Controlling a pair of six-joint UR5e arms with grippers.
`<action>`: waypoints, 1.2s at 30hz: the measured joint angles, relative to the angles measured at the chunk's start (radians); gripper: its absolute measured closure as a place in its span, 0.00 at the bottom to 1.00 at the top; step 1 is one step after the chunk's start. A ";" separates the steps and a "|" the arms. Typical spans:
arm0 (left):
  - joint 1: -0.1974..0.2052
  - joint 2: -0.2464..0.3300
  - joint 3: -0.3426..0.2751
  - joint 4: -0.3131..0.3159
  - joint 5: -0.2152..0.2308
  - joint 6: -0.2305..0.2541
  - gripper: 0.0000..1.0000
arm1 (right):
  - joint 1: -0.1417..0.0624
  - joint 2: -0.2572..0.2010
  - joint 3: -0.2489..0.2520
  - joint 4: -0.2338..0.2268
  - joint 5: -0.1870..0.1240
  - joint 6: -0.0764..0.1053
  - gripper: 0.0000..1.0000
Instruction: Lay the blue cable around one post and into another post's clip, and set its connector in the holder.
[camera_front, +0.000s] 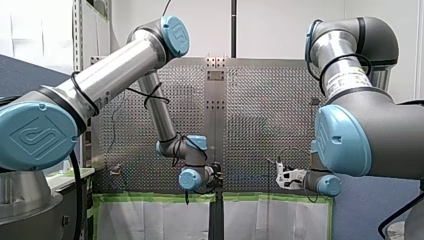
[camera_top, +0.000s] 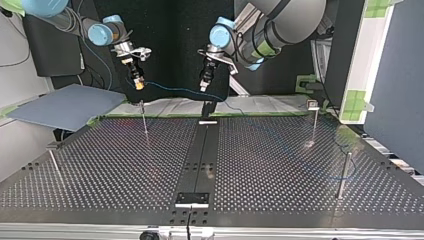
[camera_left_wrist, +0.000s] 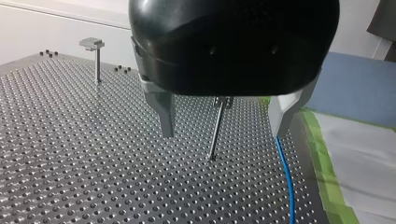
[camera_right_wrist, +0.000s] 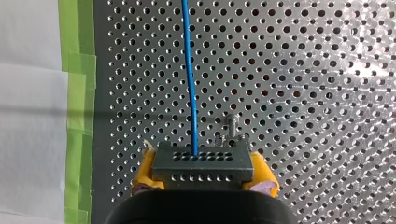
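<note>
Task is under way, as I judge: in top view the blue cable (camera_top: 170, 89) is hanging in air btw. my right claw (camera_top: 138, 85) and my left claw (camera_top: 203, 89), already around the post at the right; left wrist view is showing fingers (camera_left_wrist: 166, 116) apart, cable beside one; right wrist view is showing yellow pads (camera_right_wrist: 144, 170) clamped on the connector (camera_right_wrist: 203, 163), not yet in any holder.

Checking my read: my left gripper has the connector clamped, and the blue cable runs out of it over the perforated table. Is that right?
Not quite. It is my right gripper that has the connector clamped, between its yellow pads, as the right wrist view shows; my left gripper stands open. The blue cable does run out of it over the perforated table.
</note>
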 joint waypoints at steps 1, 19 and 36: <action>-0.001 0.000 0.002 -0.003 -0.004 0.002 0.00 | 0.000 0.000 0.000 0.000 0.000 0.000 1.00; -0.008 -0.038 0.050 -0.060 -0.062 0.033 0.00 | 0.000 0.001 -0.011 0.009 0.000 0.002 1.00; -0.015 -0.063 0.156 -0.135 -0.075 0.013 0.00 | 0.007 0.001 -0.011 0.011 0.000 0.000 1.00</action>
